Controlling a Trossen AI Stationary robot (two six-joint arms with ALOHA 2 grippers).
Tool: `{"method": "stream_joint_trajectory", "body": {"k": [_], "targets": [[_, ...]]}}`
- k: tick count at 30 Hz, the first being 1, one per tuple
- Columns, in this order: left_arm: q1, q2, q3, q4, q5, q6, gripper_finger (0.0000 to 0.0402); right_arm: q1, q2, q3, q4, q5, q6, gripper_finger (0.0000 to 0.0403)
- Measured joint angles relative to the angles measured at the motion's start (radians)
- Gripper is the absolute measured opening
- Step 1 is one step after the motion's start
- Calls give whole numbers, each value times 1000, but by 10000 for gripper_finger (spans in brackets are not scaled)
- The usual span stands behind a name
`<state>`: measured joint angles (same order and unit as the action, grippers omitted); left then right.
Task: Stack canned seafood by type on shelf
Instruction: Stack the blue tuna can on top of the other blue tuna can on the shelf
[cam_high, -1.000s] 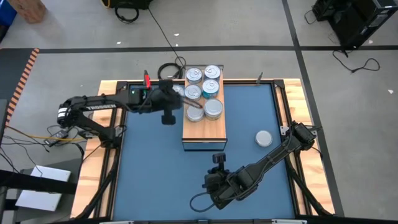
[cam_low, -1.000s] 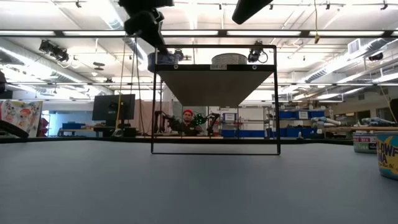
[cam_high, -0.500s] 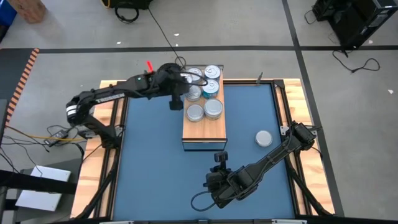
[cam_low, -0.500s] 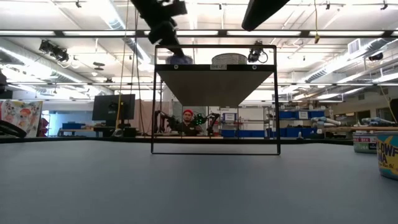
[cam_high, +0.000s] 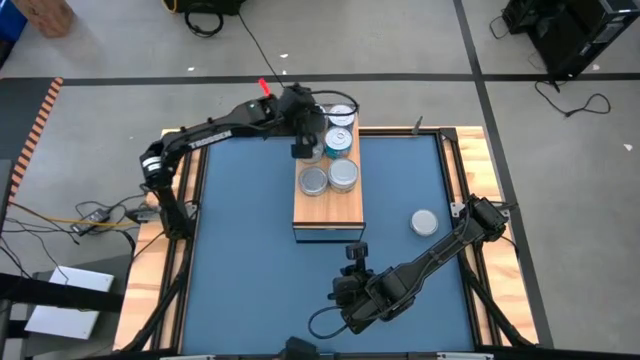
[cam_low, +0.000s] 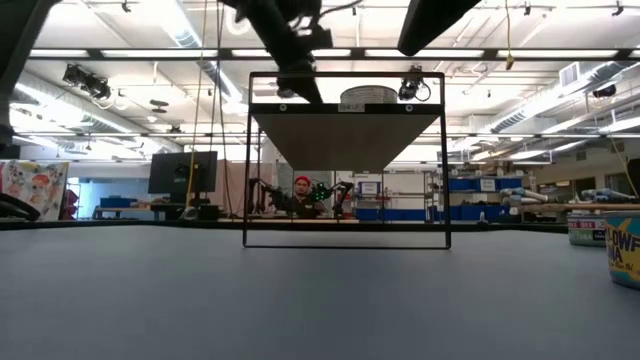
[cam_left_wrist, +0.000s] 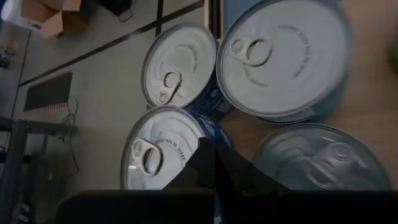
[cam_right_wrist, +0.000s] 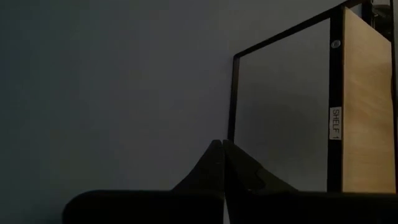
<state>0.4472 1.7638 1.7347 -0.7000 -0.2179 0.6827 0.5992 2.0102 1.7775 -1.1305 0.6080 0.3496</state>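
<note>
The shelf (cam_high: 330, 205) is a raised wood-topped block on the blue mat. Several silver-lidded cans of seafood stand at its far end, among them two side by side (cam_high: 314, 180) (cam_high: 343, 175) and a teal-sided one (cam_high: 340, 140). My left gripper (cam_high: 306, 148) (cam_left_wrist: 210, 149) is shut and hangs over the far-left cans (cam_left_wrist: 163, 149) (cam_left_wrist: 180, 65), hiding part of them from above. One loose can (cam_high: 424, 222) rests on the mat to the shelf's right. My right gripper (cam_high: 352, 254) (cam_right_wrist: 222, 146) is shut, off the shelf's near end, with nothing in it. My left gripper's shut fingertips (cam_left_wrist: 205, 155) slant down over the gap between several can lids (cam_left_wrist: 323, 158) at the shelf's far left. I cannot tell whether they touch a can. My right gripper touches nothing.
The shelf's near half (cam_high: 328, 212) has bare wood. The shelf's dark frame (cam_right_wrist: 336, 93) shows close ahead of my right gripper. Wooden rails (cam_high: 470, 150) border the mat. A labelled can (cam_low: 625, 250) shows at the low view's right edge. A person (cam_low: 302, 195) sits in the room beyond.
My left gripper has swung from beside the shelf's left edge toward the table's far right, staying at about the same height and shut. It now stands over the far-left cans. A blue can that jutted past the shelf's left edge has moved in onto the shelf. The other cans that show have kept their places.
</note>
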Motion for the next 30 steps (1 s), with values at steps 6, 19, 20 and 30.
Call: {"method": "stream_joint_trajectory", "body": {"k": [6, 19, 20, 30], "targets": [[36, 60, 36, 0, 10, 14, 0, 1, 0, 0, -19, 0, 0, 4], [81, 70, 38, 2, 58, 17, 0, 1, 0, 0, -19, 0, -1, 4], [82, 70, 38, 0, 62, 16, 0, 1, 0, 0, -19, 0, -1, 4], [84, 78, 37, -9, 98, -6, 0, 1, 0, 0, -19, 0, -3, 4]]}}
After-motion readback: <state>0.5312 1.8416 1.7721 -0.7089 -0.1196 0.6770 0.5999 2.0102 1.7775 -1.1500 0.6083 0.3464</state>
